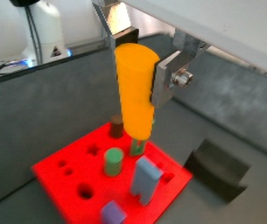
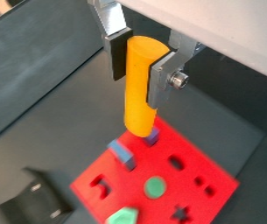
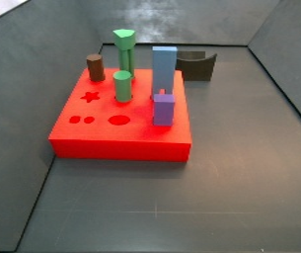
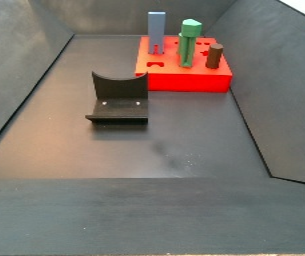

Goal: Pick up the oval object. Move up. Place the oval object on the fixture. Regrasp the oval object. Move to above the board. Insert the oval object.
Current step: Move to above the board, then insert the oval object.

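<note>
My gripper (image 1: 139, 66) (image 2: 139, 70) is shut on the yellow-orange oval object (image 1: 136, 87) (image 2: 139, 92), which hangs upright between the silver fingers (image 1: 168, 74). It is held near its upper end. In both wrist views the red board (image 1: 66, 168) (image 2: 213, 178) lies well below the peg. Both side views show the board (image 3: 113, 140) (image 4: 182, 82) with an oval hole (image 3: 118, 121), but neither the gripper nor the oval object. The dark fixture (image 1: 223, 168) (image 2: 36, 206) (image 3: 199, 65) (image 4: 119, 98) stands on the floor, apart from the board, with nothing on it.
Standing in the board are a tall blue peg (image 3: 164, 71), a purple peg (image 3: 164, 107), a green round peg (image 3: 122, 84), a green hexagonal peg (image 3: 123, 44) and a brown peg (image 3: 96, 67). A star hole (image 3: 90, 97) is open. Sloping grey walls (image 4: 15, 90) enclose the floor.
</note>
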Motion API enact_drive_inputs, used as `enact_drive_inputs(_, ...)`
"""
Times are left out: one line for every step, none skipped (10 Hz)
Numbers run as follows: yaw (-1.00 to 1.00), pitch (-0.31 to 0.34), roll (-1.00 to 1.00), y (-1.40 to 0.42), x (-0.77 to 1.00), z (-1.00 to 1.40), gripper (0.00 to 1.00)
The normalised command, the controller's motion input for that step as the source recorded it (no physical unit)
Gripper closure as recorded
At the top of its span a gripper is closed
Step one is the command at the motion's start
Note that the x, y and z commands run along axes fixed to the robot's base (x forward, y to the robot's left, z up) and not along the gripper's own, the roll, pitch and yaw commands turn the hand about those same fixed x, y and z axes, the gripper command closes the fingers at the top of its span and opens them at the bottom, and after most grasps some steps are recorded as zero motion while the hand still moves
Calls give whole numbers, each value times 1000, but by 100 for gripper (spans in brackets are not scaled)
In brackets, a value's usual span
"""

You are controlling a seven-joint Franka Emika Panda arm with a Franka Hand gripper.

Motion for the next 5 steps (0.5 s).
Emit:
enact_drive_inputs(-43,-28,-637,-84,-105,37,100)
enact_drive_inputs(-30,-31,-425,-49,-75,14,100)
enact_drive_inputs(-20,-28,-280,-26,-52,10,100)
enact_drive_inputs(0,24,-11,0,0,-20,100)
enact_drive_inputs(0,93,-177,69,-31,-191,100)
